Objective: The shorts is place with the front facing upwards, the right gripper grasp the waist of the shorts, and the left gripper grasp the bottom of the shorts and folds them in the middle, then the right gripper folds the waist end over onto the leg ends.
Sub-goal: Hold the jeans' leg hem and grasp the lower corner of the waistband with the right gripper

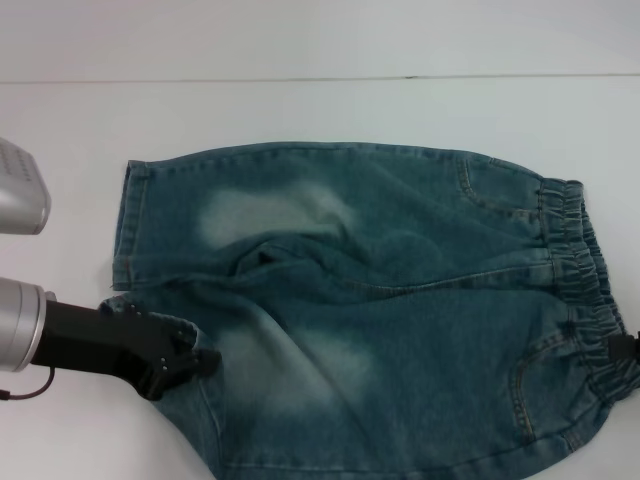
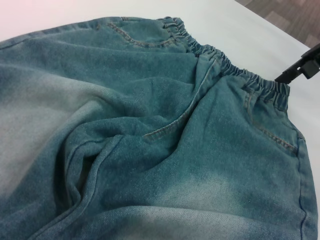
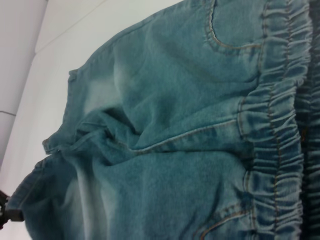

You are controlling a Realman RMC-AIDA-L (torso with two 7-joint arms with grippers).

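Observation:
Blue denim shorts (image 1: 380, 300) lie spread on the white table, front up. The elastic waist (image 1: 575, 260) is at the right and the leg ends are at the left. My left gripper (image 1: 195, 362) is at the hem of the nearer leg, touching the cloth. At the near end of the waist, only the black tip of my right gripper (image 1: 622, 350) shows at the picture's edge. The left wrist view shows the shorts (image 2: 150, 140) and the right gripper (image 2: 300, 67) just beside the waistband. The right wrist view shows the shorts (image 3: 175, 140) and the left gripper (image 3: 6, 212) at the leg corner.
The white table (image 1: 300, 110) stretches beyond the shorts to a far edge. The cloth is bunched into a ridge at the crotch (image 1: 270, 255). Part of my left arm's silver housing (image 1: 20, 190) shows at the left edge.

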